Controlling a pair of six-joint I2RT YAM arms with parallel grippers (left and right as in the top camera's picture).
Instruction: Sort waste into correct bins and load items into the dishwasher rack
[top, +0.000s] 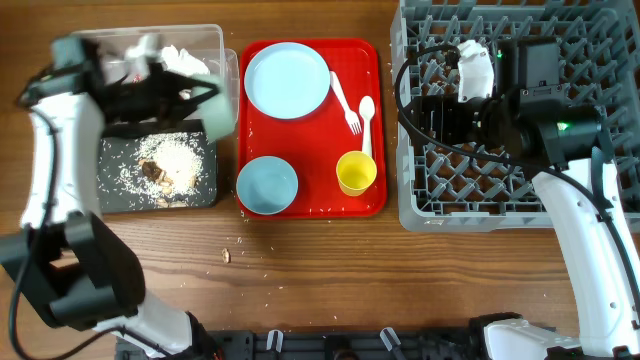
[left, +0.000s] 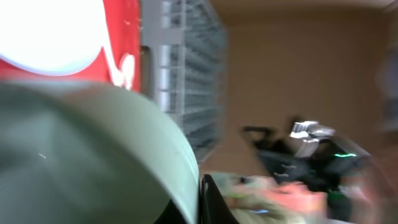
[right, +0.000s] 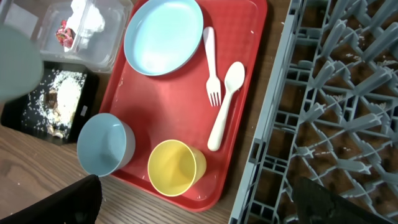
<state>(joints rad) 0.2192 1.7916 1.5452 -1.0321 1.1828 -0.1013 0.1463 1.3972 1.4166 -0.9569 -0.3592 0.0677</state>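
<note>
At the left side of the counter (top: 330, 290), my left tool (top: 200, 100) is closed on the rim of the pale green bowl (top: 217, 112). It holds the bowl in the air over the place where the clear tub (top: 215, 35) and the black tray (top: 203, 195) meet. The bowl is blurred in the overhead view. In the left wrist view it fills the lower left, with one dark finger (left: 214, 202) at its edge.

The rice scraps (top: 175, 160) lie in the black tray, and a few crumbs (top: 226, 255) lie on the wood near it. The napkin (right: 87, 15) and the snack wrapper (right: 64, 31) are inside the clear tub.

My right tool (right: 196, 186) is wide open and holds nothing. It hangs over the left edge of the dishwasher rack (top: 600, 40), just beside the red tray (top: 310, 140). On this tray are the blue plate (top: 287, 80), the blue bowl (top: 267, 186) and the yellow cup (top: 356, 173), both upright. The white fork (top: 345, 100) and spoon (top: 367, 115) lie side by side.
</note>
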